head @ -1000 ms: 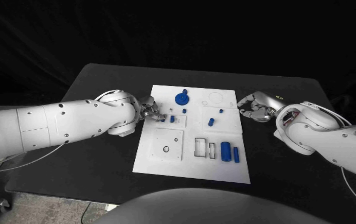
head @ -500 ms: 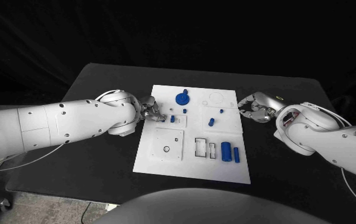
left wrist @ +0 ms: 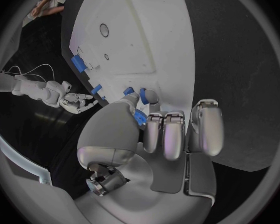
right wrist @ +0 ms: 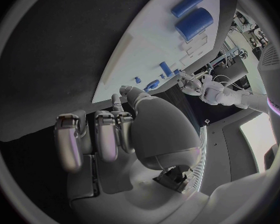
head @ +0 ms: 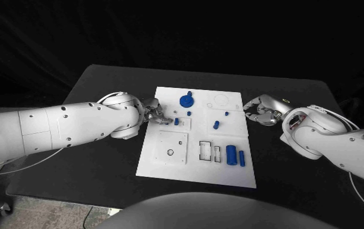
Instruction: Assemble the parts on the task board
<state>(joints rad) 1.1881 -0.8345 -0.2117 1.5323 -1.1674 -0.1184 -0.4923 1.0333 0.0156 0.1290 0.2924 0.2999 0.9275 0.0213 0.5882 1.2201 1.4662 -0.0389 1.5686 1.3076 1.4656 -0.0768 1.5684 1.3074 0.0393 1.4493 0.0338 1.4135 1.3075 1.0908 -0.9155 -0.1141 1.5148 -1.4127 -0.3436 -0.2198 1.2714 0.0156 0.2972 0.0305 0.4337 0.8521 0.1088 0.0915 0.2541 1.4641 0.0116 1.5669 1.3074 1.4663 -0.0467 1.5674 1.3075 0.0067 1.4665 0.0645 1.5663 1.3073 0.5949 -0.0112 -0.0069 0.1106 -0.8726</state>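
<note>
Two arms: both are reaching in over a black table (head: 99,171), one from each side of the white task board (head: 171,168).
Surface: the table is lying under a black backdrop; the task board is sitting in its middle, long side running near to far.
Parts, far end: a blue knobbed disc (head: 185,101) is standing at the far middle of the board, and a small blue peg (head: 215,124) is standing right of centre.
Parts, near end: a fat blue cylinder (head: 230,152) and a slimmer blue bar (head: 242,158) are lying side by side at the near right, just right of a narrow rectangular slot (head: 204,151).
Square plate: a white square plate (head: 171,147) with a small round hole is lying at the near left of the board.
Left hand: the left hand (head: 154,112) is working at the board's left edge with its fingers curled together; in the left wrist view the thumb and a fingertip are pinching a small blue part (left wrist: 140,116) just over the board's edge.
Right hand: the right hand (head: 260,109) is hovering just off the board's right edge, over bare table, fingers curled inward and holding nothing; the right wrist view is showing the fingers (right wrist: 105,134) folded close to the palm.
</note>
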